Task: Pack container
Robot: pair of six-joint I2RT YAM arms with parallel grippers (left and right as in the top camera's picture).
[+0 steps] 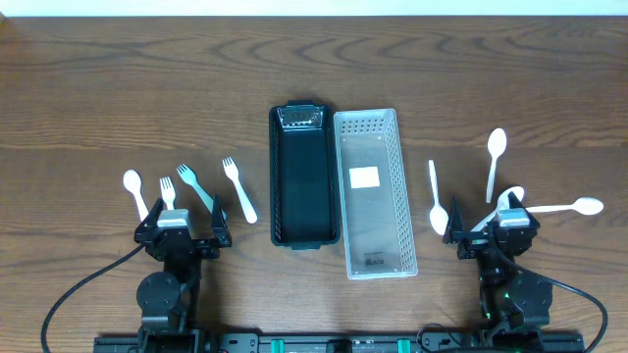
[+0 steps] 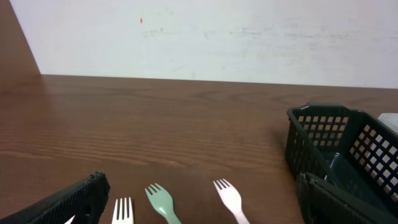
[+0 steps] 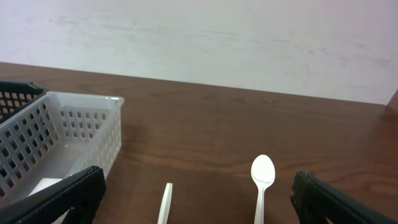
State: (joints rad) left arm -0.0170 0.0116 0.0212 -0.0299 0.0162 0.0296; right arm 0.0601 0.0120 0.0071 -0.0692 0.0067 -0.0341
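A black basket (image 1: 276, 176) and a white perforated basket (image 1: 400, 186) stand side by side mid-table, both holding no cutlery. Left of them lie a white spoon (image 1: 134, 191), a white fork (image 1: 168, 188), a green fork (image 1: 193, 184) and another white fork (image 1: 238, 188). Right of them lie several white spoons, among them one (image 1: 436, 201) near the white basket and one (image 1: 494, 162) farther right. My left gripper (image 1: 183, 233) is open and empty above the forks. My right gripper (image 1: 494, 233) is open and empty above the spoons.
In the left wrist view the forks (image 2: 160, 202) lie between my open fingers (image 2: 202, 193), with the black basket (image 2: 329, 140) to the right. In the right wrist view a spoon (image 3: 262, 174) and a spoon handle (image 3: 165, 202) lie between my fingers (image 3: 199, 196), the white basket (image 3: 68, 130) to the left.
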